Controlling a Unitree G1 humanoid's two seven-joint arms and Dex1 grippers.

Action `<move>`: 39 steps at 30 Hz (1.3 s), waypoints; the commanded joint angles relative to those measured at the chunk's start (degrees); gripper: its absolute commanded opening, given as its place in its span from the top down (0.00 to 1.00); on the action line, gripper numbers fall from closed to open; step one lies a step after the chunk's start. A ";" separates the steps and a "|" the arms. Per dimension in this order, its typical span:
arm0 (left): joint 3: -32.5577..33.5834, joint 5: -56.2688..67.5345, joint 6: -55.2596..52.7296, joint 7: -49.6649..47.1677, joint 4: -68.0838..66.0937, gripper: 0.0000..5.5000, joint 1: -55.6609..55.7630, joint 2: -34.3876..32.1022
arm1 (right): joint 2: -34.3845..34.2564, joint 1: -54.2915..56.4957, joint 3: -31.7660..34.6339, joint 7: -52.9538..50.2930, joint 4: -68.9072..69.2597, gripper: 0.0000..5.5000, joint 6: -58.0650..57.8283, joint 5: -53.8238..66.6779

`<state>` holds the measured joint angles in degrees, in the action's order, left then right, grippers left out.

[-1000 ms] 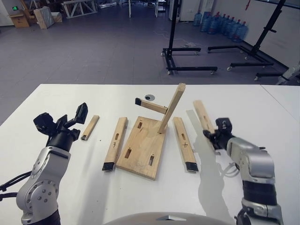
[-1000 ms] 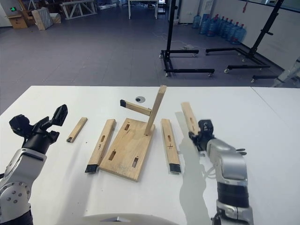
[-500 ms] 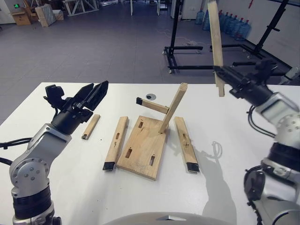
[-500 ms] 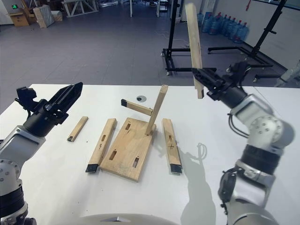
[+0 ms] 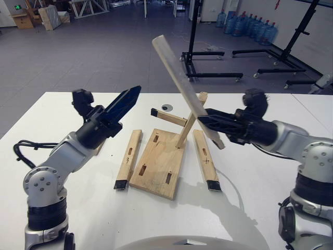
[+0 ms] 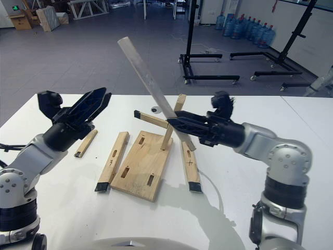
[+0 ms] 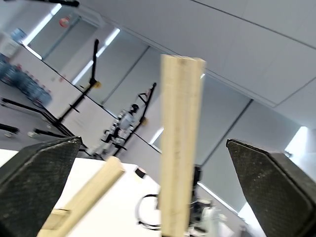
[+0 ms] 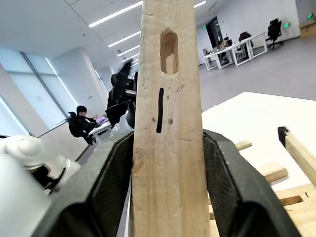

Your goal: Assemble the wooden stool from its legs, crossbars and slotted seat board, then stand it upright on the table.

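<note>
The slotted seat board (image 5: 156,162) lies flat at the table's middle. One leg (image 5: 191,120) stands tilted in it, with a black-tipped crossbar (image 5: 169,117) sticking out to its left. Two more legs lie flat, one (image 5: 128,159) left of the board and one (image 5: 205,159) right of it. A short crossbar (image 6: 86,143) lies farther left, partly behind my left arm. My right gripper (image 5: 210,121) is shut on a fourth leg (image 5: 182,86), held slanted in the air above the board. My left gripper (image 5: 132,94) is open, left of that leg and apart from it, fingers (image 7: 34,182) spread wide.
A round cable hole (image 5: 166,108) sits in the white table (image 5: 78,208) behind the board. Black wheeled racks (image 5: 213,57) and water bottles stand on the floor beyond the table's far edge. Bare tabletop lies along the front and right.
My right arm has swung the held leg down from upright at the upper right to a slant over the seat board. My left gripper has moved right, toward the board.
</note>
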<state>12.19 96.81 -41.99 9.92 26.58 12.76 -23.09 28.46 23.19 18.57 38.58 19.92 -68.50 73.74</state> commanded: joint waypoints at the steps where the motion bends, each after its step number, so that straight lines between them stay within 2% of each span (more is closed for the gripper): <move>1: -3.27 3.35 -0.61 -2.82 -1.72 0.02 3.10 1.02 | -1.58 -0.41 -2.38 -2.15 0.87 0.62 2.19 0.96; 11: -6.56 10.61 -0.74 -7.42 -7.81 0.02 8.92 3.57 | -3.32 -3.34 -9.13 -2.17 2.32 0.62 4.64 1.37; 21: -7.64 13.17 -1.18 -9.35 -8.48 0.02 9.22 3.02 | -4.19 -1.62 -11.94 -3.51 0.51 0.62 6.78 1.52; 35: -8.28 13.25 -3.41 -10.43 -10.04 0.37 8.25 1.96 | -4.79 -1.35 -13.34 -4.40 0.36 0.62 7.34 1.99; 39: -7.38 13.48 -3.18 -11.11 -11.04 0.51 7.83 1.47 | -4.31 -1.48 -13.71 -4.00 0.30 0.62 7.66 1.31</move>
<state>4.36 110.24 -44.74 -0.19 16.58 21.03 -20.78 24.00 20.19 5.03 34.18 19.87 -61.62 75.23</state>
